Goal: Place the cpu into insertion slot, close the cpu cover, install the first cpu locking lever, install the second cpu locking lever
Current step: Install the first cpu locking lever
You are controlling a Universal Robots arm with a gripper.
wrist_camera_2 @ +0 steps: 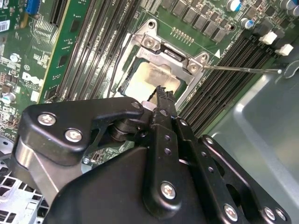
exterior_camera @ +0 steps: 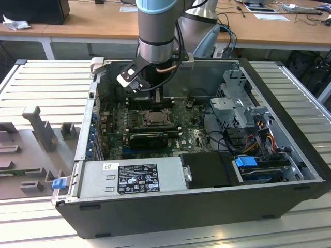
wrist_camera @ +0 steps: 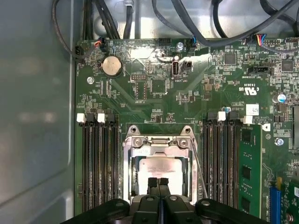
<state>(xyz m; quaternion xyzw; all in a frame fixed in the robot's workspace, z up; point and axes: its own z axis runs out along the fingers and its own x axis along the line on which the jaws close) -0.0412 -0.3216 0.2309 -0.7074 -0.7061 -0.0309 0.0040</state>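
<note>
Directly beneath the pincer (wrist_camera: pixel 159 183) lies the cpu (wrist_camera: pixel 156 165), its pale face seated in the insertion slot (wrist_camera: pixel 187 131) on the green circuit board (wrist_camera: pixel 154 84). The pincer's two black fingers are pressed together, tip against tip, with nothing between them. In both wrist views the closed tips (wrist_camera_2: pixel 161 95) hang over one edge of the cpu (wrist_camera_2: pixel 147 79); whether they touch it I cannot tell. The cpu cover (wrist_camera: pixel 127 163) lies flat around the chip just below the tips, and the pale face shows through its square cut-out. A thin metal lever rod (wrist_camera: pixel 200 170) runs along the side of the socket, just beside the pincer; in the second wrist view this rod (wrist_camera_2: pixel 243 70) reaches away from the socket over the long black memory slots (wrist_camera_2: pixel 224 74). More such slots (wrist_camera: pixel 99 163) flank the socket on the pincer's other side. In the exterior view the arm stands upright inside the open computer case (exterior_camera: pixel 289 103), with the pincer (exterior_camera: pixel 156 98) low above the cpu (exterior_camera: pixel 154 118).
</note>
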